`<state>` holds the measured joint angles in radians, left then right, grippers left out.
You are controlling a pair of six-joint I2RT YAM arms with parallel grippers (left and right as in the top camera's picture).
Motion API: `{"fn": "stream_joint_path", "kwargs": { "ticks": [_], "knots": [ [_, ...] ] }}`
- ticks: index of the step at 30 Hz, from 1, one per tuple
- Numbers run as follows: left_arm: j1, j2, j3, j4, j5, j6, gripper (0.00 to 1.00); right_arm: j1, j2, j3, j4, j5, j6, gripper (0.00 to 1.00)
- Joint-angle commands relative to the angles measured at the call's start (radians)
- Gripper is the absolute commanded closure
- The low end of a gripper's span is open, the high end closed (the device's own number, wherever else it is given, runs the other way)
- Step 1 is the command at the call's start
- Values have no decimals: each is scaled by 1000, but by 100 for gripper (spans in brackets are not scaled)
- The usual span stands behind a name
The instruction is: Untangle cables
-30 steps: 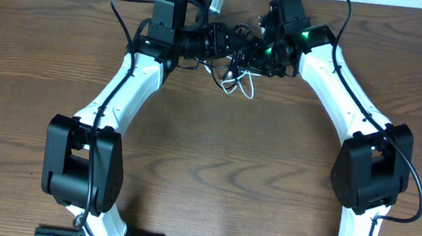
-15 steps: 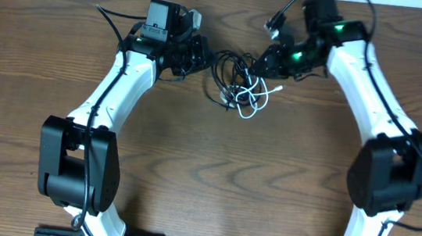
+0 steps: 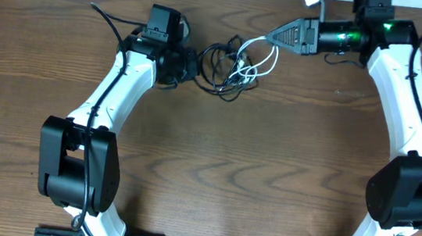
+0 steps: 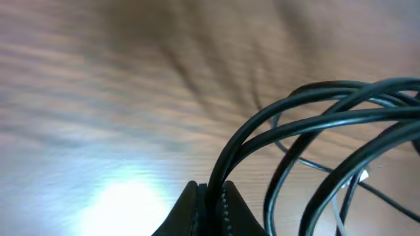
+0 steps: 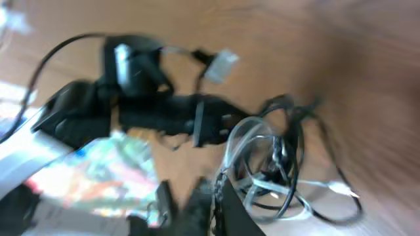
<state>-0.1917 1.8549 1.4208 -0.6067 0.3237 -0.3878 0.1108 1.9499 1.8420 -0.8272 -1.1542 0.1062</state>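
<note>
The left claw [image 3: 195, 63] is clamped on the black cable [image 3: 219, 54] and the right claw [image 3: 270, 38] on the white cable [image 3: 258, 60], with the knotted loops between them. Pulling apart could cinch the knot tighter, or the white cable could slip free.

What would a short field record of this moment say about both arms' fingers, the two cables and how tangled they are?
left gripper: fingers shut on the black cable
right gripper: fingers shut on the white cable, near the far edge
black cable: loose loops bunched beside the left gripper
white cable: loops mixed into the black ones, several strands drawn out toward the right gripper
tangle: not yet separated, lying between the two grippers
table: brown wood grain
</note>
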Motion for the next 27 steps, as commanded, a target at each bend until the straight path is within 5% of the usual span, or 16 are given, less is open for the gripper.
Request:
{"fn": "stream_joint_path", "kwargs": {
  "ticks": [1, 11, 16, 19, 22, 27],
  "knots": [
    [6, -5, 3, -60, -232, 37, 93, -50, -75, 8, 4, 197, 88, 99],
    [5, 6, 1, -69, -278, 46, 93, -163, -206, 8, -60, 457, 81, 99],
    [5, 6, 2, 1, 61, 188, 93, -82, -176, 8, -128, 475, -27, 79],
    [5, 6, 2, 158, 494, 222, 93, -10, -154, 8, -153, 476, -91, 63],
    [5, 6, 2, 267, 639, 169, 93, 14, -137, 8, -160, 482, -97, 62],
    [5, 6, 2, 371, 660, -24, 93, 70, -93, 7, -164, 482, -97, 56]
  ]
}}
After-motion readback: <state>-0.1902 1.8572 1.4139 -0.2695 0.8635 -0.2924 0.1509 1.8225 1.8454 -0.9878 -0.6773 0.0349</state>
